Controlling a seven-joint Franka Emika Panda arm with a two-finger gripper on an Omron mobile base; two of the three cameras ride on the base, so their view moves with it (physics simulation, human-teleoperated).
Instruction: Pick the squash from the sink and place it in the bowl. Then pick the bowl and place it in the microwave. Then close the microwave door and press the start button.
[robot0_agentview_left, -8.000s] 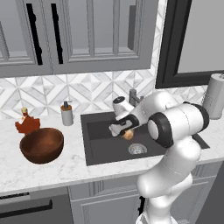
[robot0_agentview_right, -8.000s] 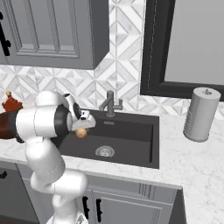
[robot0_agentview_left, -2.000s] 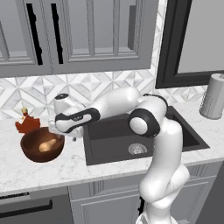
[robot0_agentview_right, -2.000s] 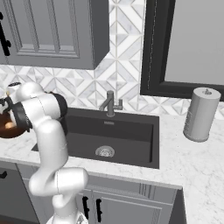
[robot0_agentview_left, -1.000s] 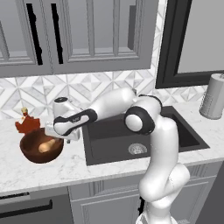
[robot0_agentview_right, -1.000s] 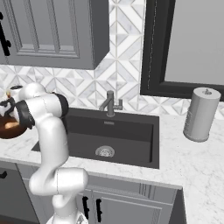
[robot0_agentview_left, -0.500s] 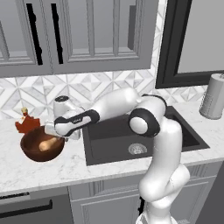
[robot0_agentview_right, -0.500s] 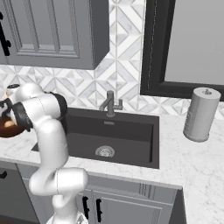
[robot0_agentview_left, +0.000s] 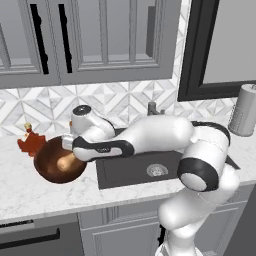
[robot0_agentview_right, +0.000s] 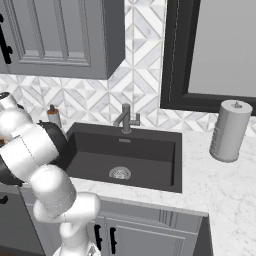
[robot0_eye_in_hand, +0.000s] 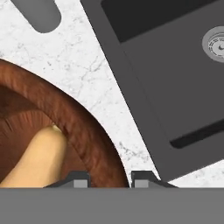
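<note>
Now the hand (robot0_eye_in_hand: 107, 177) pinches the bowl's (robot0_eye_in_hand: 87, 131) rim, squash (robot0_eye_in_hand: 37, 157) inside.

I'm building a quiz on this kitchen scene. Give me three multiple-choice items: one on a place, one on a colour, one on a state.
1. Where is the squash?
A. in the sink
B. in the bowl
C. on the counter beside the paper towel roll

2. What colour is the sink basin?
A. dark grey-black
B. white
C. shiny steel

3. How does the gripper stand?
A. wide open above the drain
B. shut on the faucet
C. shut on the bowl's rim

Answers:
1 B: the squash lies inside the bowl.
2 A: the sink is dark.
3 C: in the hand view the gripper straddles the brown rim.
</note>
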